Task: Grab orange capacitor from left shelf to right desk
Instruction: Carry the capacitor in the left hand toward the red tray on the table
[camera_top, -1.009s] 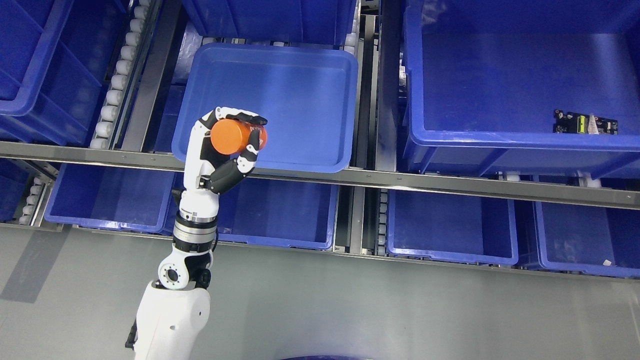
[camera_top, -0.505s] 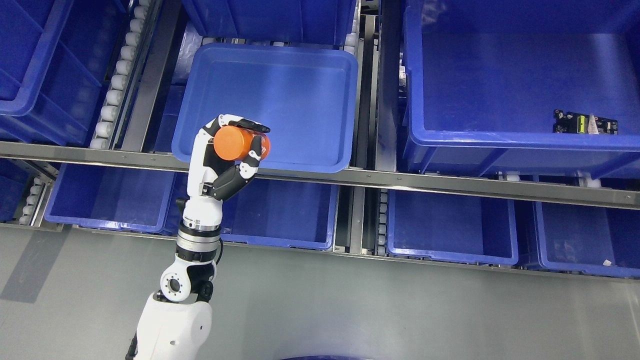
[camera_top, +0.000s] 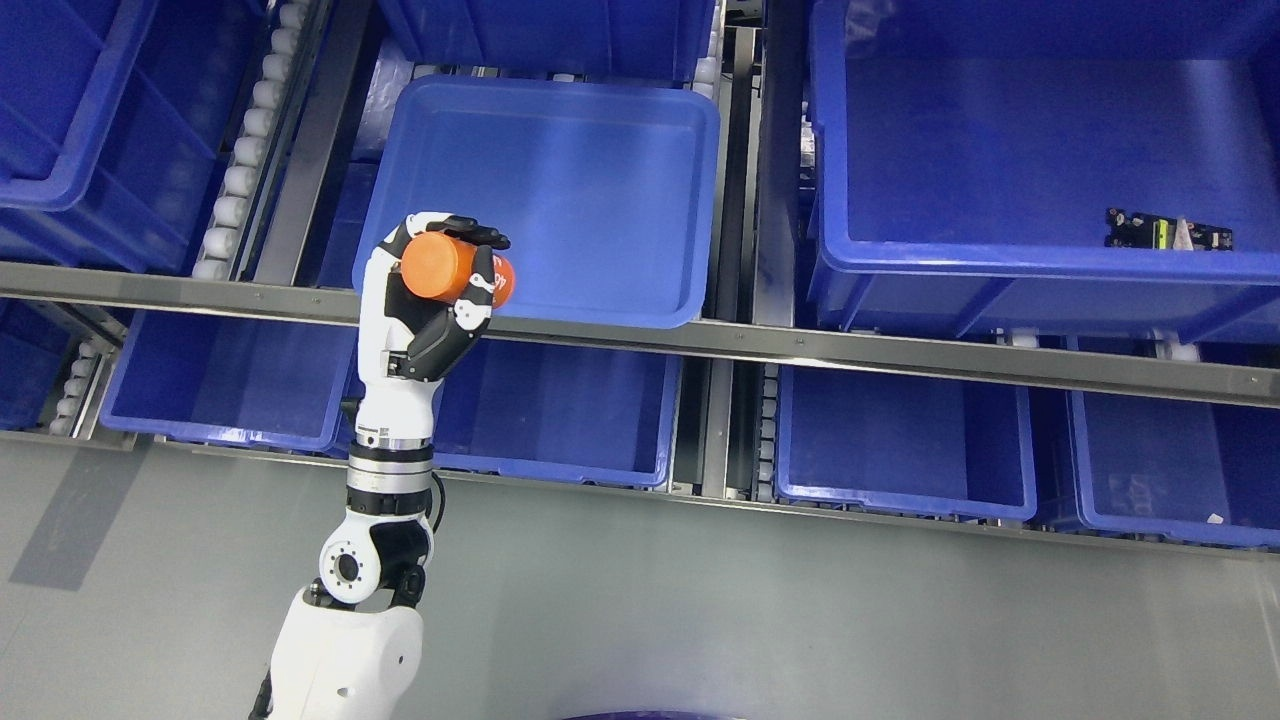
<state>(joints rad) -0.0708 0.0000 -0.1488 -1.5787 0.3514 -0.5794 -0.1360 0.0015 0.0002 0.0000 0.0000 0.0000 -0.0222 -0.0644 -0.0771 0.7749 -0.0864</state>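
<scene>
Orange capacitor (camera_top: 447, 270): smooth cylinder, lying sideways, clasped in left hand (camera_top: 425, 300).

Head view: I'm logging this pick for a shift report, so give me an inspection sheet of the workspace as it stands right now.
Surface: grey floor in front of a metal shelf rack with roller tracks.
Job's things: orange capacitor held on its side, in front of the near left corner of the shallow blue tray.
Clutter: small circuit board in the big blue bin at right; white scrap in the lower right bin.
Robot hands: left robot hand wrapped round the capacitor; right one not in view.
Cables: short black cable at the left wrist.
Surroundings: more blue bins on the lower shelf level; desk not in view.
</scene>
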